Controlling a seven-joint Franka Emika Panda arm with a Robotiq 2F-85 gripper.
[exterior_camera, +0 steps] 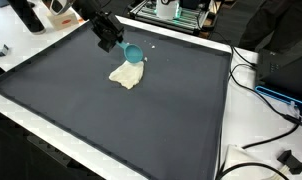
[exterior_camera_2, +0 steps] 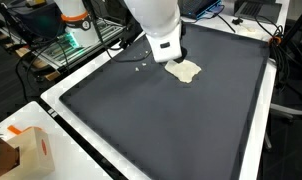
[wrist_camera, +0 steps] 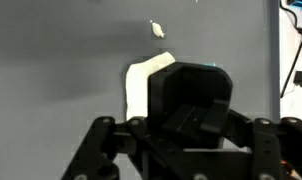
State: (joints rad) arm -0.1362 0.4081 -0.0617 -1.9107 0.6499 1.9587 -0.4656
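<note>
A small blue cup (exterior_camera: pixel 134 52) is seen held tilted just above a pale cream, lumpy heap (exterior_camera: pixel 126 76), which is spread low on the dark mat (exterior_camera: pixel 111 125) near its far edge.

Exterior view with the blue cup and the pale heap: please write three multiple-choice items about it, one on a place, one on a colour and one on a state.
1. Where does the pale heap lie?
A. on the dark mat
B. in a cardboard box
C. on the floor

2. What colour is the cup?
A. red
B. light blue
C. yellow

3. In what state is the cup?
A. standing upright alone on the mat
B. held tilted by the end effector, over the heap
C. lying upside down under the heap

Answers:
1 A: both exterior views show the heap resting on the mat.
2 B: the cup shows light blue against the mat.
3 B: the cup hangs slanted at the end effector's fingers, just above the heap.
</note>
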